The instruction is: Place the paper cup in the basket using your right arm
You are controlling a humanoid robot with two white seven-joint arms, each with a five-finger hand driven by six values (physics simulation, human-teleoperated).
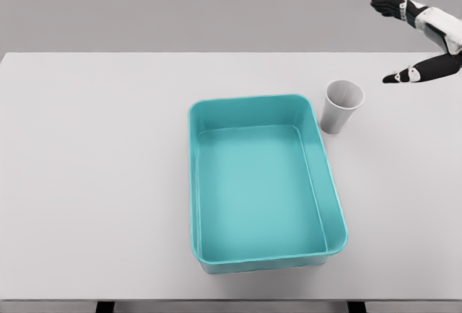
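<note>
While the right hand [419, 39] hangs upper right, fingers spread and empty, the upright cup [341, 106] is best approached sideways, beside the basket [193, 183].

A bare simulated test space: 1 plain white table [86, 183] against a featureless grey backdrop [180, 6], without any furnishings.
</note>
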